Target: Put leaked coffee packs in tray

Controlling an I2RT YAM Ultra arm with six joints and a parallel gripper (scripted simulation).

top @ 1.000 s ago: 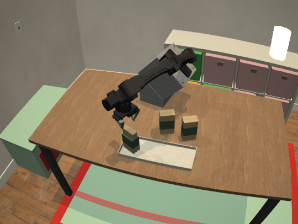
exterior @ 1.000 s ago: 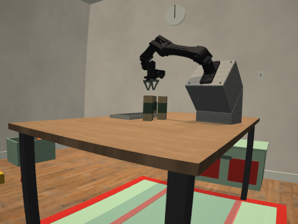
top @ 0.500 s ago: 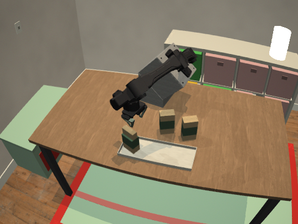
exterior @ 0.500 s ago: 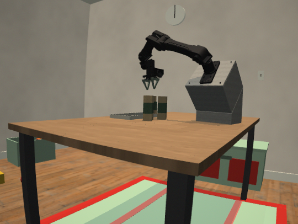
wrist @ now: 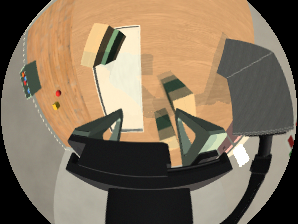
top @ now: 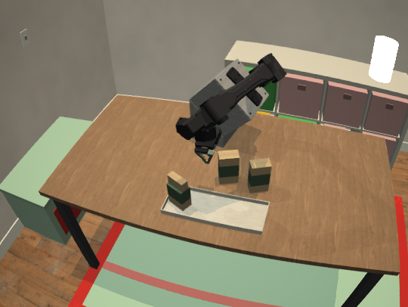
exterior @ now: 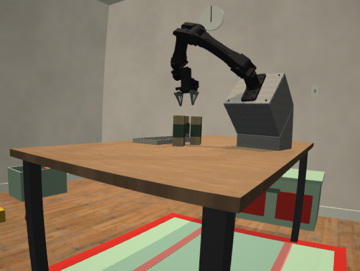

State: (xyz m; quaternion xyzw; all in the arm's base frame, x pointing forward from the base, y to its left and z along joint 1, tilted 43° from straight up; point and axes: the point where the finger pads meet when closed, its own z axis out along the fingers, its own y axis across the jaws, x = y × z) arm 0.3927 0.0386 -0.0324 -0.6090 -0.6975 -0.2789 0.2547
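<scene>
Tan and dark green, the leftmost coffee pack (top: 179, 191) (wrist: 103, 45) stands at the tray's (top: 242, 228) (wrist: 132, 121) left end, below and left of the fingers! The gripper (top: 206, 156) (exterior: 187, 104) (wrist: 149, 112) hangs high, fingers well apart, though not fully, gripping nothing. Right of them, lower down, the middle pack (top: 228, 167) stands on the table (top: 125, 159) (exterior: 150, 163) (wrist: 185, 30), then the rightmost pack (top: 259, 175) (exterior: 179, 131), farther off!

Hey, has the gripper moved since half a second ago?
Yes, in the top view the gripper moved away from the tray, toward the two packs beside it.
</scene>
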